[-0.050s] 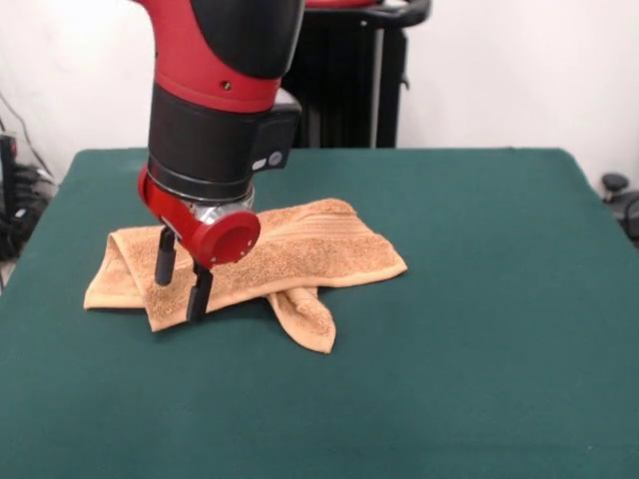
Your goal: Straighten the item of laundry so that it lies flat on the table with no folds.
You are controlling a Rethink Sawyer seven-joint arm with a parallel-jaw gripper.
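The orange-tan towel (300, 254) lies crumpled on the dark green table (479, 329), left of centre. It is folded over on itself, with a twisted flap hanging toward the near side and a raised fold at its left end. A ribbed band runs along its far edge. My gripper (183, 276) hangs straight down over the towel's left half, open, with its two black fingers (200, 293) a little apart. The tips hover well above the cloth. No cloth sits between them.
The arm's red and black wrist (215, 130) rises above the towel's left part and hides the cloth behind it. A black stand (349, 80) is behind the table's far edge. Cables (15, 190) lie off the table's left side.
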